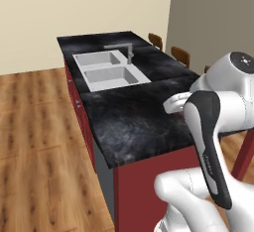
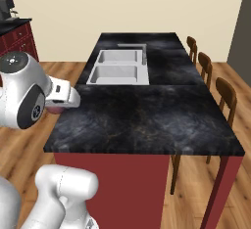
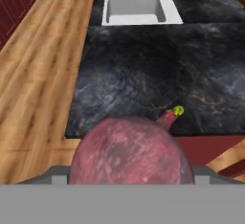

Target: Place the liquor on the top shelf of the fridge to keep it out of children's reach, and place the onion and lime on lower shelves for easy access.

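Note:
A round pinkish-red onion [image 3: 131, 153] with a small green-tipped stem sits right at the bottom of the hand view. It hangs above the near left corner of the black counter [image 3: 143, 74]. In the right base view the onion [image 2: 55, 110] peeks out pink under the white hand, with my gripper [image 2: 59, 106] shut on it at the counter's left edge. The hand [image 1: 176, 103] also shows over the counter's near right part in the left base view. The fridge, its shelves, the liquor and the lime are out of view.
The black stone island counter [image 2: 147, 120] has a red base and a double sink [image 2: 119, 67] with a faucet [image 2: 143, 53] at its far half. Wooden chairs [image 2: 223, 96] line its right side. Wood floor [image 1: 39, 142] lies to the left, and red cabinets [image 2: 14, 37] stand far left.

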{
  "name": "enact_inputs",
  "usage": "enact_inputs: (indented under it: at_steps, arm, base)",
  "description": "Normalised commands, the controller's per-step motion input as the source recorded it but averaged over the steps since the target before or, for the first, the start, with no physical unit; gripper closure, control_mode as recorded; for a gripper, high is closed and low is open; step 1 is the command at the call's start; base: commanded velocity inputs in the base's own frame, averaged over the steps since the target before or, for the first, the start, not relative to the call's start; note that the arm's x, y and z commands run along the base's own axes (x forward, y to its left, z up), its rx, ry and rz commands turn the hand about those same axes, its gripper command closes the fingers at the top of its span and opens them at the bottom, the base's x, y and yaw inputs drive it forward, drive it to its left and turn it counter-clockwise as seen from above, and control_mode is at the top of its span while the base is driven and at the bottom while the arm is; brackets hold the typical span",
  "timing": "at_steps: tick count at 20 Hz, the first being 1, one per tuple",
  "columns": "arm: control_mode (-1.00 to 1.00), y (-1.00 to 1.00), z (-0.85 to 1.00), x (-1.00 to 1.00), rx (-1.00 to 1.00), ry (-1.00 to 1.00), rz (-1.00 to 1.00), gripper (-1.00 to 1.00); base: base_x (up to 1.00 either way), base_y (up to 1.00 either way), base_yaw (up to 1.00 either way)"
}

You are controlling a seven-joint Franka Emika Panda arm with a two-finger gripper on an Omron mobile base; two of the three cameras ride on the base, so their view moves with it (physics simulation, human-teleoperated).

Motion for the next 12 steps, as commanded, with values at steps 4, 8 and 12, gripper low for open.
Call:
enact_inputs:
  at_steps: [4,8,12]
  arm:
    - [-1.00,0.00,0.00,-0.35,-0.03,-0.02,-0.05,1.00]
    - [-1.00,0.00,0.00,-0.33,-0.03,-0.03,-0.04,1.00]
    - [-1.00,0.00,0.00,-0.24,-0.01,-0.01,-0.04,1.00]
  base:
    - [0.00,0.00,0.00]
    - [0.00,0.00,0.00]
    - [0.00,0.00,0.00]
